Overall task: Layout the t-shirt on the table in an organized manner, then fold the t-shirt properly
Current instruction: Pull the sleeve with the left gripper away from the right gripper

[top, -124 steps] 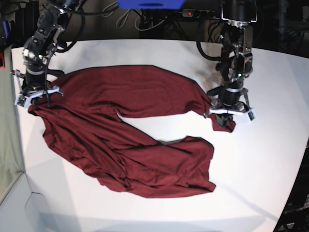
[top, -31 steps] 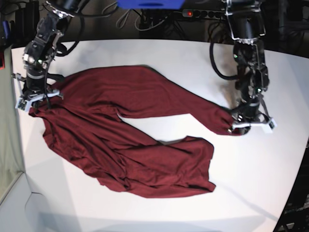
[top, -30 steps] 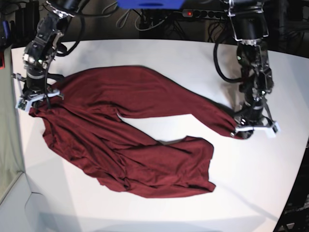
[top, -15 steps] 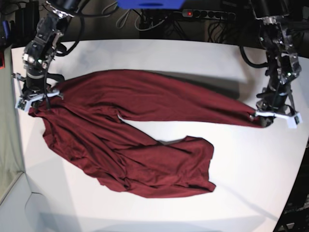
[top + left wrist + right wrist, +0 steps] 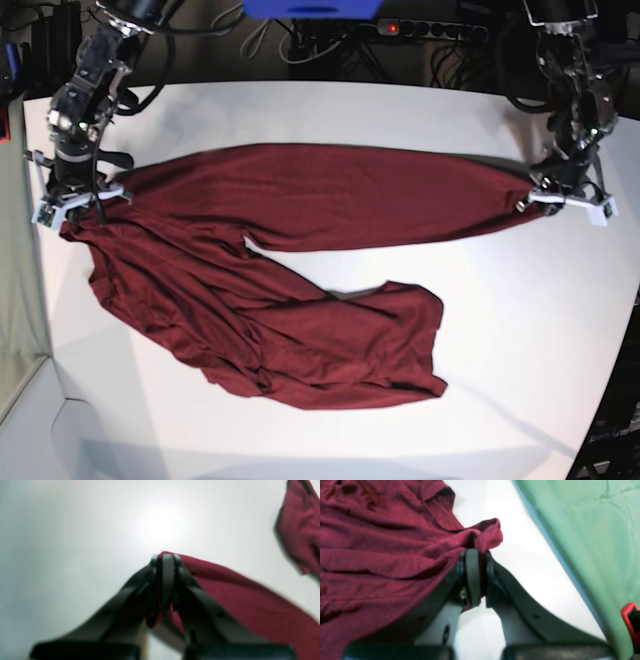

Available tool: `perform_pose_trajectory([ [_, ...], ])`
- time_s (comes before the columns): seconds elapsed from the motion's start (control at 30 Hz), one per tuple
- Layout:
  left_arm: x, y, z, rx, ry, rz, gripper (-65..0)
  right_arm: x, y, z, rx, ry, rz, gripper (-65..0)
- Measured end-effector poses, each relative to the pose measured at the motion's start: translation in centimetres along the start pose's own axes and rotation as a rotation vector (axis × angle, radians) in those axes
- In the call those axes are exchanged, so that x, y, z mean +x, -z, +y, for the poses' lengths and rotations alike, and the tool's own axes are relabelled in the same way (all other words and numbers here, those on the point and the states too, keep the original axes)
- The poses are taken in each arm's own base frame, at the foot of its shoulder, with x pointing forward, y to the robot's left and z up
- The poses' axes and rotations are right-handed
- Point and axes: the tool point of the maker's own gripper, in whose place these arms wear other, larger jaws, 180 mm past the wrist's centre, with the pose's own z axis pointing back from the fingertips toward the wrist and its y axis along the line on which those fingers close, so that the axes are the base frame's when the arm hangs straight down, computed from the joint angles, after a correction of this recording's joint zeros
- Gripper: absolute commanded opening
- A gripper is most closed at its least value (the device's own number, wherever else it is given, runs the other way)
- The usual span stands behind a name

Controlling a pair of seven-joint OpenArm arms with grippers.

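The maroon t-shirt (image 5: 300, 200) lies on the white table (image 5: 330, 110), one band of it stretched across the back from left to right and a wrinkled mass (image 5: 300, 340) bunched in front. At the right edge my left gripper (image 5: 548, 198) is shut on the far right tip of the t-shirt (image 5: 225, 585); the cloth shows pinched between its fingers (image 5: 167, 580). My right gripper (image 5: 78, 205) stands at the left edge, shut on a bunched corner of the t-shirt (image 5: 395, 555), with a fold (image 5: 490, 535) poking past its fingers (image 5: 472, 575).
A green surface (image 5: 590, 542) lies beyond the table's left edge, close to my right gripper. Cables and a power strip (image 5: 420, 30) run behind the back edge. The table's right edge (image 5: 625, 330) is near my left gripper.
My left gripper has pulled its end of the t-shirt right and back toward the table's right edge, drawing the upper band out long and straight. My right gripper has stayed put.
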Motion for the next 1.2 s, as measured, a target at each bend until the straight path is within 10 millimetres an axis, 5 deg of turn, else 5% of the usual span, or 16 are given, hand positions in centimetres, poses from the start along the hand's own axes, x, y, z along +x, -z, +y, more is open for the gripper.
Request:
perform_pose_trajectory([
  [0.37,0.9,-0.5,2.1,0.045,0.017,-0.014,-28.9,-0.1,-0.1,-0.2,-0.005,-0.001,0.002,-65.0],
  [0.67,3.4,-2.2,-0.2,-0.015,0.032,-0.101,-27.9,-0.8,-0.4,-0.5,-0.009,-0.008,0.016,-65.0],
  [0.83,-1.5,-2.9,-2.7,-0.065,-0.020,-0.007,-27.9,-0.9,-0.5,-1.4,-0.032,0.006,0.016,-65.0],
  [0.9,-1.7,-2.9,-2.9,-0.067,-0.032,-0.007,-27.9,-0.9,-0.5,-1.8,-0.040,0.006,0.019,-65.0],
  [1.0,-1.1,-2.4,-2.2,-0.047,-0.036,-0.037,-27.9,-0.9,-0.5,-1.9,-0.041,0.001,0.016,-65.0],
  [1.1,-3.3,-1.5,-0.5,-0.006,-0.051,0.029,-27.9,-1.0,-0.9,-1.9,-0.040,-0.005,0.016,-65.0],
  [1.2,-3.2,-0.8,0.2,0.005,-0.051,0.027,-27.9,-0.8,-1.0,-2.0,-0.042,-0.007,0.008,-65.0],
])
